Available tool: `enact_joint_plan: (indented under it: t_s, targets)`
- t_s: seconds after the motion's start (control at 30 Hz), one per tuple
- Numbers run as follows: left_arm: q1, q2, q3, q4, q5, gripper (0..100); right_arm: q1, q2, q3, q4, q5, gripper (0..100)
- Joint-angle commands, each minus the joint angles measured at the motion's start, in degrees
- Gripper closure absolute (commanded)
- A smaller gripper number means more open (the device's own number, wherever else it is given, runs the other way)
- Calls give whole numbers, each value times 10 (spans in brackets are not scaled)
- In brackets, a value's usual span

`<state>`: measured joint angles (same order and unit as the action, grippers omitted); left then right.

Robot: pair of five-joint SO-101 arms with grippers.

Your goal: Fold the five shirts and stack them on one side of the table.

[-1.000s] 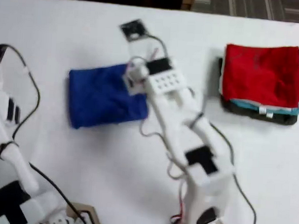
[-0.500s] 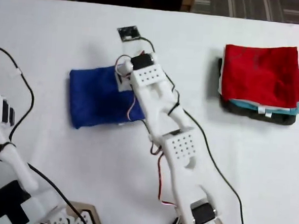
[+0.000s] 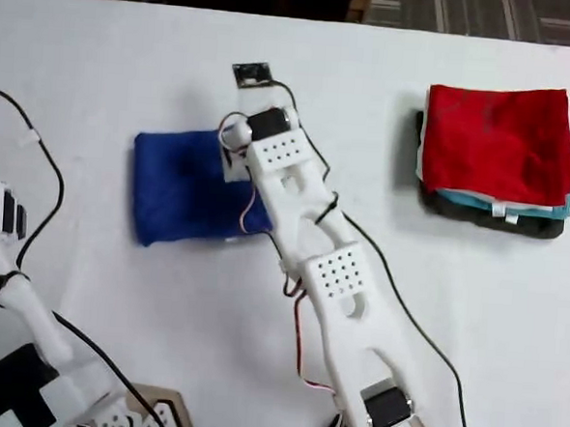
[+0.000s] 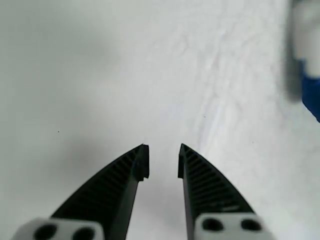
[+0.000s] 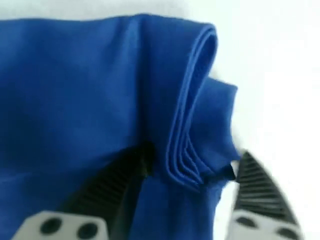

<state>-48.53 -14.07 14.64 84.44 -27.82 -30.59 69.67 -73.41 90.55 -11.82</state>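
Right wrist view has the right hand [image 5: 192, 167] spread wide astride the layered edge of the folded blue shirt [image 5: 100, 85]. One finger is over the cloth, the other sits just off it above the worktop [image 5: 280, 60], and nothing is gripped. The likely trouble is a shallow bite: closing on the upper layers alone would let the lower folds drop open on the lift, and dragging the shirt instead of raising it could pull the fold apart. A careless set-down could also nudge the stack [image 3: 497, 154], red on top, askew. In the high view the right arm stretches out long and low from the near edge, its wrist bent down over the shirt's side nearest the stack, which lies well apart. The left hand [image 4: 162, 160] hangs over bare worktop, its fingers only narrowly parted and holding nothing.
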Motion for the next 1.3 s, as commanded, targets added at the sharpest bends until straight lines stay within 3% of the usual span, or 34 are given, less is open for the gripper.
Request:
enact_joint_plan:
  t_s: [0.0,0.07,0.17,0.37,0.63,0.8,1.0,1.13,1.27]
  targets:
    - [-23,-26,-8,-8,-4,878,-14,6,1,38,32,933]
    - [-28,-26,-8,-8,-4,878,-23,6,1,48,74,985]
    - [-29,-26,-8,-7,-4,878,-37,5,0,65,117,970]
    - [-29,-26,-8,-4,-4,878,-25,-15,-55,102,118,980]
    - [-29,-26,-8,-7,-4,879,45,-45,-146,104,124,980]
    - [-25,-26,-8,-8,-3,879,49,-16,-129,105,184,966]
    - [-27,-26,-7,-8,-3,879,44,-12,-129,107,139,772]
    - [-28,-26,-7,-8,-4,879,32,-49,-127,108,80,758]
    - [-28,-26,-8,-9,-4,879,16,-80,-126,108,68,755]
